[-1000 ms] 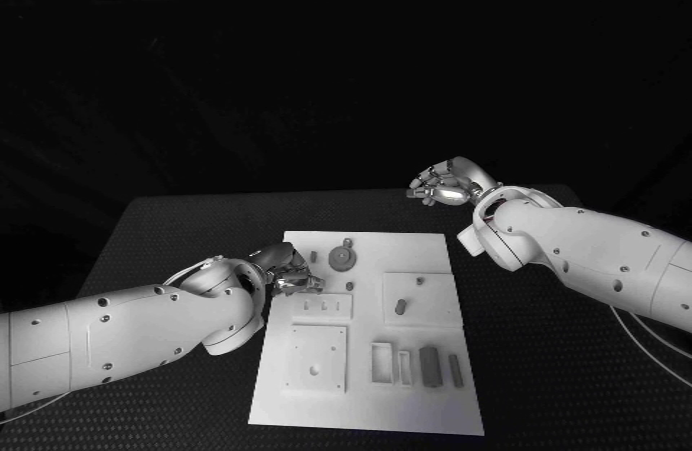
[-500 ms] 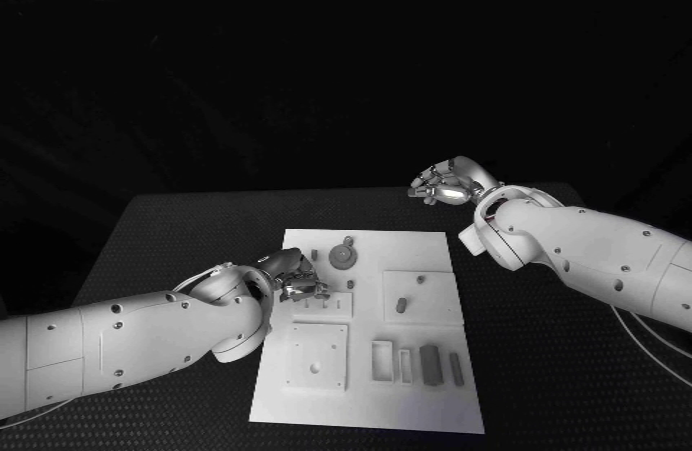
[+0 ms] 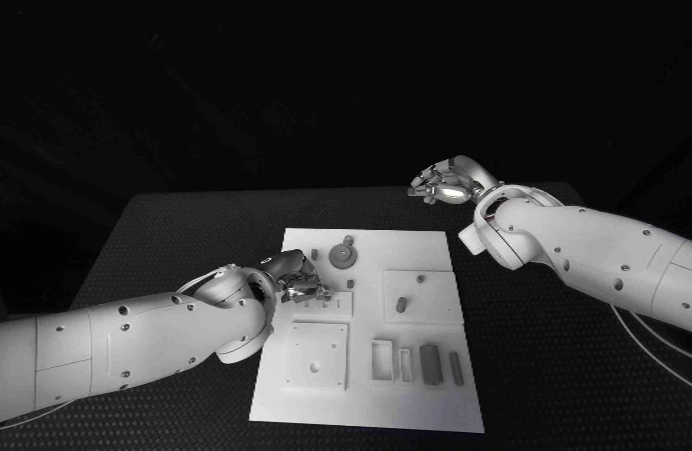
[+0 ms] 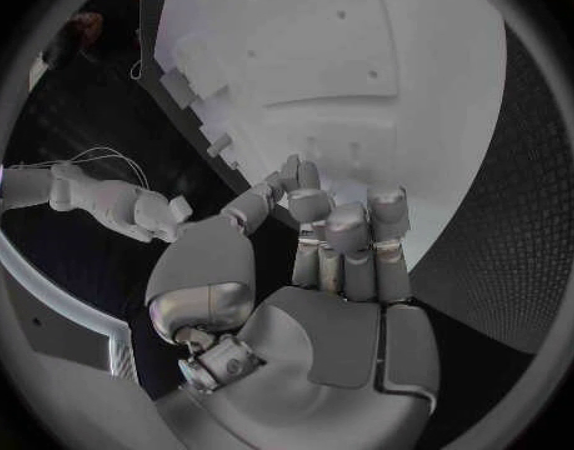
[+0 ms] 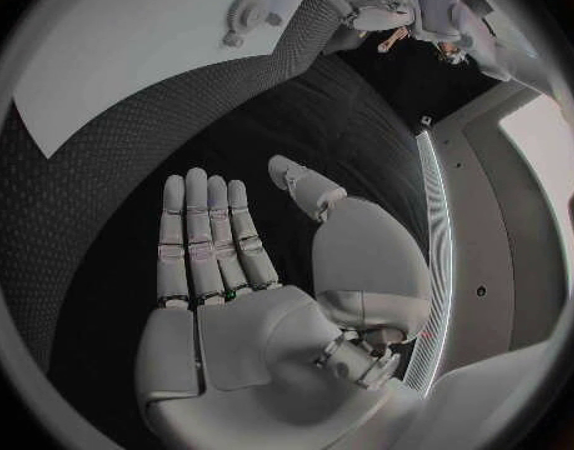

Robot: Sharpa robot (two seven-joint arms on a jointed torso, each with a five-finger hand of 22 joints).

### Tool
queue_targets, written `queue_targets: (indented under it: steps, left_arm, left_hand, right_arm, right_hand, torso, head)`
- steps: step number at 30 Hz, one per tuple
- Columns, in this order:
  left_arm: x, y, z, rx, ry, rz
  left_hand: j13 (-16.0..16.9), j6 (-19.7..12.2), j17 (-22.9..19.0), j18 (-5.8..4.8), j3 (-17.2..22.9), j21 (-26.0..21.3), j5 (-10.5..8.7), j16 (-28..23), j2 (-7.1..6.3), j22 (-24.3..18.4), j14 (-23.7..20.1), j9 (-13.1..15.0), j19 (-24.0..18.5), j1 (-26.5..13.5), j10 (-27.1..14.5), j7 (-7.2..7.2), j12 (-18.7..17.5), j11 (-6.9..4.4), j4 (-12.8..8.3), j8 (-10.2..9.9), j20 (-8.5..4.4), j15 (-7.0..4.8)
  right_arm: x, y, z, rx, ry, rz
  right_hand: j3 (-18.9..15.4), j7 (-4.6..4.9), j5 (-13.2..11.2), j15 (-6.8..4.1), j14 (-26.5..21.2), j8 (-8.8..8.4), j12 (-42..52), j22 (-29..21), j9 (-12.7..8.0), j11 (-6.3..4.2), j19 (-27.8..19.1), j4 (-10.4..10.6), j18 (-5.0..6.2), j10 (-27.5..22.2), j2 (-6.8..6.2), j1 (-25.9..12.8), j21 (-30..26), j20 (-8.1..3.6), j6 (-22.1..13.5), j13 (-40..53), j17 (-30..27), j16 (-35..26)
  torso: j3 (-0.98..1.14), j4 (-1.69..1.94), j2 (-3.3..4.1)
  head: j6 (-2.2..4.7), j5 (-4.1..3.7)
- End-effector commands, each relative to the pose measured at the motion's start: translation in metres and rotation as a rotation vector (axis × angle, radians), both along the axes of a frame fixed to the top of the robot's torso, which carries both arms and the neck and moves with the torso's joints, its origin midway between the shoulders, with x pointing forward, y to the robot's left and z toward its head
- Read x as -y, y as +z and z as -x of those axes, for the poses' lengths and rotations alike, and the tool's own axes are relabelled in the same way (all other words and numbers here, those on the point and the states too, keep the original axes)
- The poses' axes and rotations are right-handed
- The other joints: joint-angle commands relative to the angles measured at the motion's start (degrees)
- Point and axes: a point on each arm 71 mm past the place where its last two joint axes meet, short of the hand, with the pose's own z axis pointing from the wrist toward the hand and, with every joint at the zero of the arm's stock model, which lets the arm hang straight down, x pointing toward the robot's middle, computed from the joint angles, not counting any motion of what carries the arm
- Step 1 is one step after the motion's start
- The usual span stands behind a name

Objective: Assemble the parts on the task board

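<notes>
A black table (image 3: 173, 231) with a fine dotted texture carries everything, and the room behind it is dark. The white task board (image 3: 418, 391) lies in the middle of the table, a rectangular plate whose long axis runs away from the robot, its near short edge closest to the camera in the head view. On it sit several small grey parts: a round disc-like part (image 3: 342, 257) near the far end, a short peg (image 3: 402, 304) on a raised square pad at centre right, and two slim bar-shaped parts (image 3: 431, 362) near the right front corner, lying with their long axes parallel to the board's long side beside an open rectangular frame. A square plate with a hole sits at the left front. The left hand (image 3: 294, 277) is over the board's left edge, beside a raised block with a row of small slots; its fingers (image 4: 347, 232) are curled together with the thumb close to them, but whether they pinch a part I cannot tell. The right hand (image 3: 447, 186) is raised off the board beyond its far right corner, over bare table; in its wrist view the fingers (image 5: 202, 232) are straight and apart, holding nothing.
</notes>
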Motion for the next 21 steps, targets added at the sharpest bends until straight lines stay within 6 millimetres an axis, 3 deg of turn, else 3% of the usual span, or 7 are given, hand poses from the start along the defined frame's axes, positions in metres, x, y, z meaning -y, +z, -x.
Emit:
queue_targets:
  steps: [1,15,21]
  left_arm:
    - [0.0024,-0.0005,0.0006,-0.005,-0.019,-0.016]
    - [0.0034,-0.0032,-0.0012,-0.007,-0.057,-0.095]
    - [0.0052,-0.0056,-0.0014,-0.002,-0.065,-0.11]
  left_hand:
    - [-0.1,0.4,-0.1,0.38,1.9,0.0,0.23,0.2,3.62,0.3,0.6,0.0,0.6,4.3,0.7,-0.03,0.2,-0.3,-1.6,0.2,-5.71,-1.11]
    - [-0.2,1.1,-0.1,0.34,1.7,-0.1,0.68,0.2,2.85,0.3,0.7,-0.1,0.5,4.2,0.7,-0.16,0.2,-0.4,-1.4,0.4,-5.69,-1.15]
    - [-0.3,1.7,-0.1,0.32,1.6,-0.1,2.11,0.3,2.47,0.4,0.7,-0.2,0.6,4.3,0.8,-0.31,0.3,-0.54,-1.2,0.6,-5.7,-1.26]
  right_arm:
    - [-0.0021,0.0,0.0005,0.001,0.016,-0.002]
    - [-0.0021,0.0001,0.001,0.001,0.017,-0.002]
    - [-0.0023,0.0002,0.0012,0.001,0.018,-0.003]
  right_hand:
    - [0.0,0.1,0.3,-0.05,-0.5,-0.21,0.2,0.1,-0.1,0.09,-0.3,0.0,-0.05,-0.5,0.02,-0.4,-0.3,0.21,-0.5,-0.1,-0.1,-0.2]
    - [0.0,0.14,0.3,-0.02,-0.5,-0.22,0.2,0.1,-0.1,0.12,-0.3,0.0,-0.05,-0.5,0.04,-0.4,-0.4,0.22,-0.5,-0.2,-0.1,-0.3]
    - [0.0,0.14,0.4,-0.01,-0.5,-0.22,0.2,0.1,-0.1,0.13,-0.3,0.0,-0.05,-0.5,0.02,-0.4,-0.4,0.23,-0.6,-0.2,-0.1,-0.3]
  torso:
    - [-0.01,-0.06,0.02]
    - [0.0,-0.02,0.0]
    - [0.0,-0.06,0.03]
  head:
    - [-0.06,0.04]
    - [-0.3,0.01]
    - [-0.36,0.01]
